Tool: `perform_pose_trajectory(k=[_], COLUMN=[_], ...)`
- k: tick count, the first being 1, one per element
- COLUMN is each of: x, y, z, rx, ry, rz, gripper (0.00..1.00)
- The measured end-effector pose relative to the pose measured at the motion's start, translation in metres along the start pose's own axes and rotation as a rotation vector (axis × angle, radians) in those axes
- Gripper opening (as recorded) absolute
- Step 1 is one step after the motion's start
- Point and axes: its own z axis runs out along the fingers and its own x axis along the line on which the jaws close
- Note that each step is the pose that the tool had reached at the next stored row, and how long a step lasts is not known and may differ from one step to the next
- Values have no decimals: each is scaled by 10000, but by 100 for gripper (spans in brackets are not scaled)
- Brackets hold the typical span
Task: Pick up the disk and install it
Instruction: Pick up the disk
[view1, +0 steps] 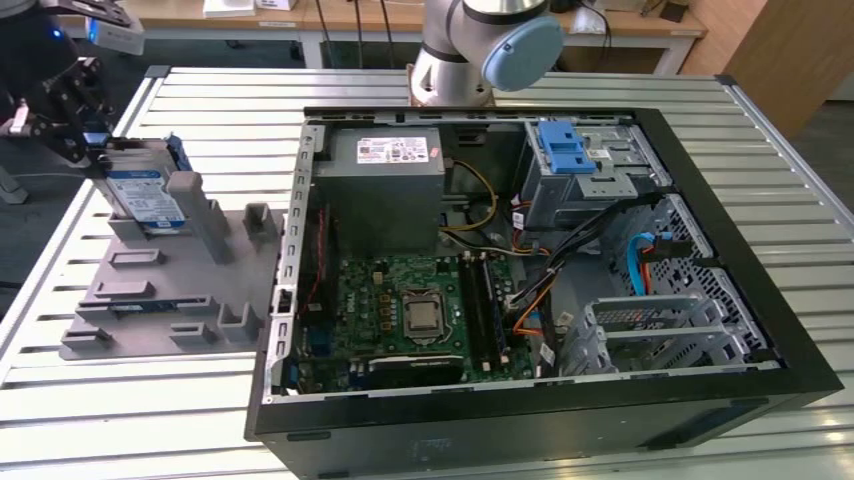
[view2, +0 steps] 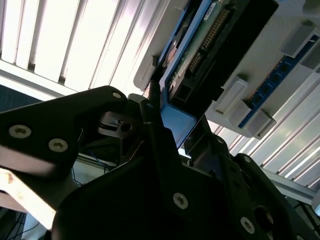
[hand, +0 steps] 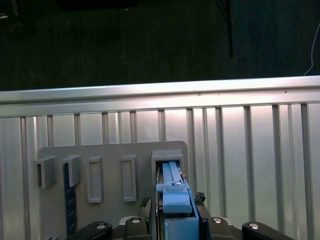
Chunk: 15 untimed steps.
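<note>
The disk (view1: 140, 195) stands on edge in a slot of the grey holder plate (view1: 147, 300) at the exterior view's left, its blue-and-white label facing out. My gripper (view1: 100, 165) is at its upper end. In the first wrist view the disk's blue side rail (hand: 172, 190) sits between the two dark fingers (hand: 146, 210) of the gripper (hand: 174, 212), which press on both faces. The second wrist view shows the disk's circuit-board side (view2: 200, 45) still in the holder (view2: 280, 70), with the gripper (view2: 175, 117) shut on its end.
The open computer case (view1: 534, 420) lies at the centre of the slatted metal table (view1: 107, 420), with a grey drive cage and its blue latch (view1: 567, 150) at the far right. The arm's base (view1: 474, 50) stands behind it. A thin blue strip (hand: 70, 200) occupies another holder slot.
</note>
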Motion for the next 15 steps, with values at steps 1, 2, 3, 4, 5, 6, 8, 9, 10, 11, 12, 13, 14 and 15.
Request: perform_pose_trajectory(k=[1,2,3,4,5,6,8,9,10,11,12,13,14,15], x=[0,0,0,0,0,-1,-1,0,0,0,0,-1,-1,-1], y=[0,0,0,0,0,0,0,0,0,0,0,0,0,0], z=[5,8,10,14,16,17,18,18,18,18,19,19,19,19], rx=[0,-1,-2,-1,-1,-1,-1,-1,-1,-2,-1,-1,-1,-1], ry=[2,3,4,4,3,4,4,4,4,4,4,4,4,3], rz=[-1,0,0,0,0,0,0,0,0,0,0,0,1,1], gripper=[45,45,45,45,45,45,45,45,44,44,37,37,37,37])
